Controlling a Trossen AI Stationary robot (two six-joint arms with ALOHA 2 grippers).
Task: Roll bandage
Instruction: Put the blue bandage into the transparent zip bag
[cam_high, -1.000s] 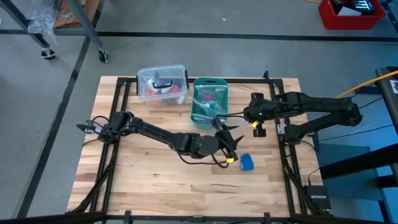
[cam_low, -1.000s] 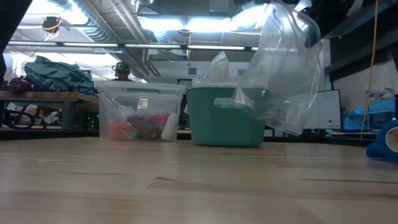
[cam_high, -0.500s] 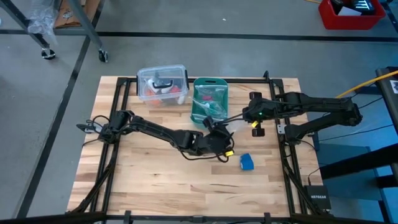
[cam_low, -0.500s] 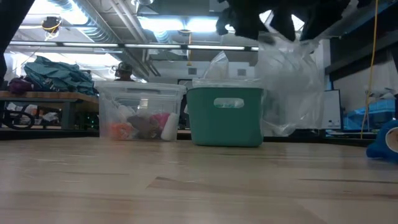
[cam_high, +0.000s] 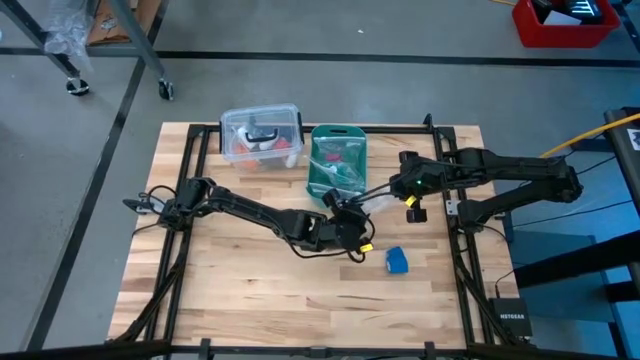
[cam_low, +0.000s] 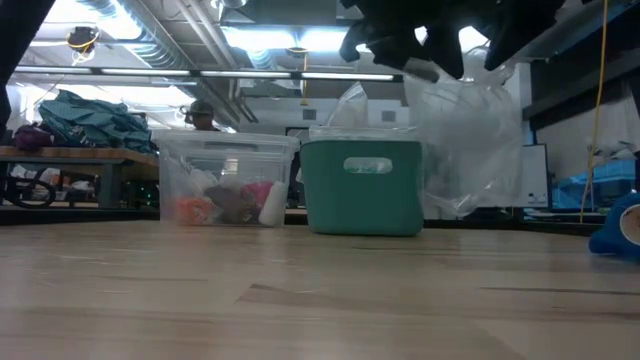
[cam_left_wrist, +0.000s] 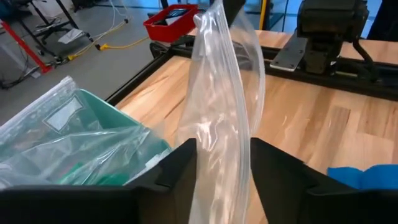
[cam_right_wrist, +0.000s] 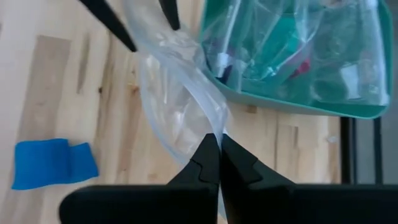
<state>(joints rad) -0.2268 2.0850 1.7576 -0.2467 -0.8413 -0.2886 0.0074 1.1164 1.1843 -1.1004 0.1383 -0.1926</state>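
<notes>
The blue bandage (cam_high: 397, 261) lies as a small roll on the table, to the near right of both grippers; it also shows in the right wrist view (cam_right_wrist: 53, 163). No gripper touches it. A clear plastic bag (cam_high: 365, 198) hangs above the table between the arms. My right gripper (cam_right_wrist: 219, 158) is shut on the bag. My left gripper (cam_left_wrist: 222, 165) is open, with one finger on either side of the bag (cam_left_wrist: 217, 106); whether the fingers touch it, I cannot tell. My right gripper pinches the clear bag's edge (cam_right_wrist: 214, 127) between its two shut fingers, coming from the table's right side. The bag runs away from the fingers toward my left gripper, lifted clear of the table and hanging slack.
A teal-green basket (cam_high: 338, 160) holding clear bags stands at the far middle, just beyond the grippers. A clear lidded box (cam_high: 262, 135) with small items stands to its left. Bare wood lies along the table's near side and left.
My left gripper has moved down and slightly left, and now straddles the clear bag. In the low view, the bag has swung from a slant to hang straighter, and my left gripper has come into view above it.
</notes>
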